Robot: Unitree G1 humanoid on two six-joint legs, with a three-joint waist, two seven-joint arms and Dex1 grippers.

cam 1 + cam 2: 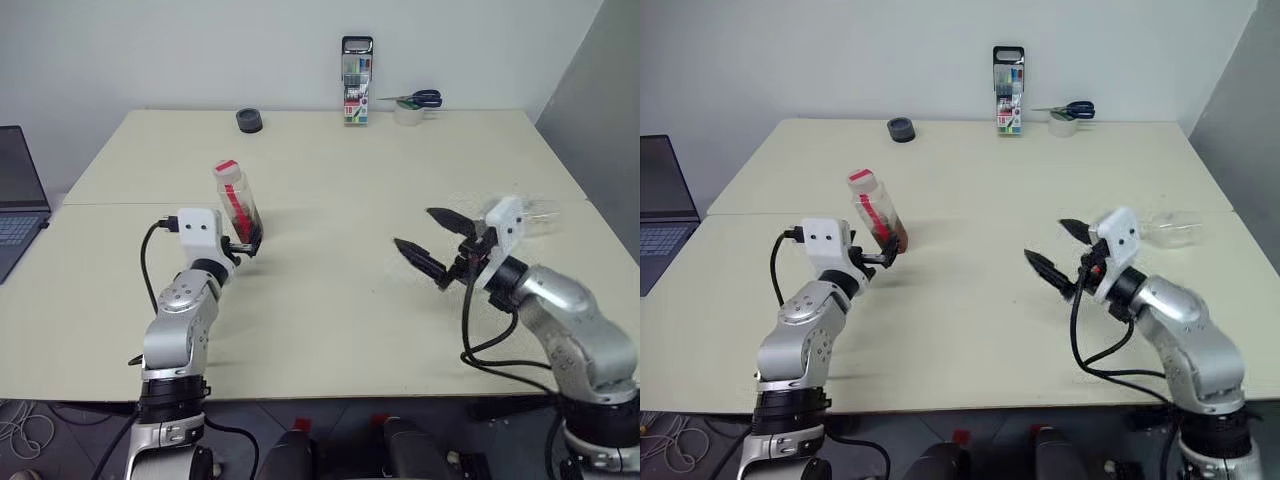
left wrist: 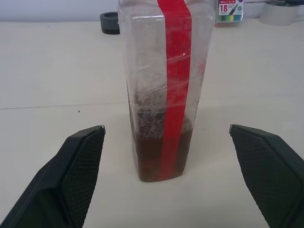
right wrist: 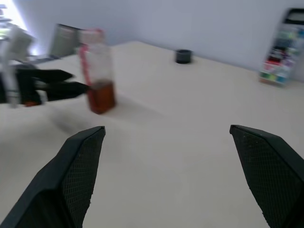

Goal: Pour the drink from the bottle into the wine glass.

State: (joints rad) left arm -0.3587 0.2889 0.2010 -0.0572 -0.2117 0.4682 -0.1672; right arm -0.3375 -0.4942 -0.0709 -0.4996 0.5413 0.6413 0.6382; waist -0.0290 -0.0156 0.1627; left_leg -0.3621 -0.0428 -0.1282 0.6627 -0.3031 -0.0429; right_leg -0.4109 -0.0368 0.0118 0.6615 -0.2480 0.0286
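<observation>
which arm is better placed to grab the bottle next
Left, probably. The left gripper already has the bottle standing between its open jaws. The right gripper is open too but far across the table.

Even, bright indoor light – soft shadows fall on the table (image 1: 330,300) just under both arms. The left wrist view is sharp, with a small glint on the bottle (image 2: 164,90). The right wrist view is smeared by motion blur – the bottle ahead of its fingers (image 3: 71,180) and the far edges look soft.

Two pale cream tables (image 1: 330,300) stand pushed together before a plain white wall (image 1: 200,50); a laptop (image 1: 18,195) sits left.
</observation>
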